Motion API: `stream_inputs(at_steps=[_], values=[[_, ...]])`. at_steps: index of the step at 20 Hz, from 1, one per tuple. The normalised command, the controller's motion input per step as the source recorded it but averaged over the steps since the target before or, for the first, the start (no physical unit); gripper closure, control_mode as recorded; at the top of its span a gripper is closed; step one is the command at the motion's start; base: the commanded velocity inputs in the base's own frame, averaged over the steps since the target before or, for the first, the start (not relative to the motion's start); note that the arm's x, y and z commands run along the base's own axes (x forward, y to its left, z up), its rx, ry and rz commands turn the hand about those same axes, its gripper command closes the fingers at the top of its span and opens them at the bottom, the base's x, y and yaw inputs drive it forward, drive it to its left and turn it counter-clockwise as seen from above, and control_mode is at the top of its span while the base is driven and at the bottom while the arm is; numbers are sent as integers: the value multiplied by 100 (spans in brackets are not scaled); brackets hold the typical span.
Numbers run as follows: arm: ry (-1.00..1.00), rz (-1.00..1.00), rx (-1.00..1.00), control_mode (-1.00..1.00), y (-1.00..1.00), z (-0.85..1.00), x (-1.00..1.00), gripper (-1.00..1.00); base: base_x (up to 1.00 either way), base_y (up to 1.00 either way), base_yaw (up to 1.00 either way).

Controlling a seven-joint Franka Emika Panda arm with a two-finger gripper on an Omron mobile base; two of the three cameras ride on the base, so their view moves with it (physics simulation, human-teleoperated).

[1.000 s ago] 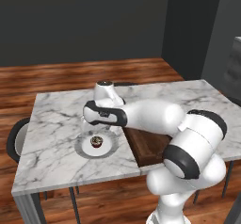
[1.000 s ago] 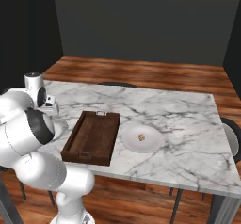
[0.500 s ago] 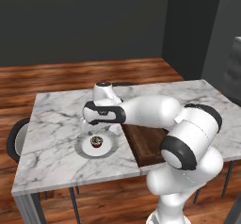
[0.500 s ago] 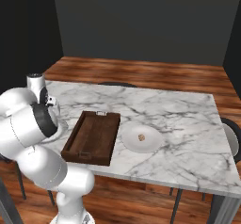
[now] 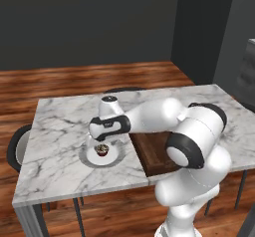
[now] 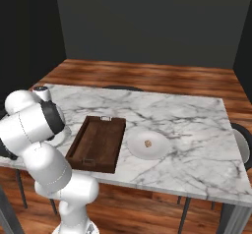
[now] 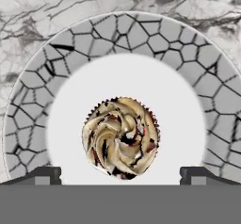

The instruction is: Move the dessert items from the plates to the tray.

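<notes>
A: Starting left of the tray (image 6: 97, 142), what sits there?

B: A plate (image 5: 102, 157) on the bench (image 5: 60, 126), with the cupcake (image 5: 102, 149) at its middle. The hand (image 7: 120, 173) hangs right above it, its two fingertips (image 7: 44, 173) spread wide, one on each side of the cupcake, gripping nothing.

A: And the tray itself?

B: Dark wood, nothing in it (the arm covers part of it in the left base view). So neither dessert has made the trip.

A: Right of the tray?

B: A second plate (image 6: 149, 144), just beside it, carrying the little tan cookie (image 6: 147, 143) near its centre.

A: Which step is this, then?

B: I'd judge it the approach for the first pick, the cupcake. The hand looks lined up over the frosting.

A: What does the next move want?

B: A straight drop until the fingertips flank the wrapper, then a gentle close. Squeeze too high and it likely crushes frosting; too low and the tips may scrape the plate.
</notes>
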Motion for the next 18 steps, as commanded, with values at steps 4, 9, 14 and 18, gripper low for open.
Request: stream_inputs(at_steps=[4, 9, 14, 18], values=[[0, 0, 0, -100, 1, -13, 6, -100, 0, 0, 0], [0, 0, 0, -100, 4, -4, 3, -100, 0, 0, 0], [0, 0, 0, -100, 6, -18, 2, -100, 0, 0, 0], [0, 0, 0, -100, 4, -19, 0, -100, 0, 0, 0]])
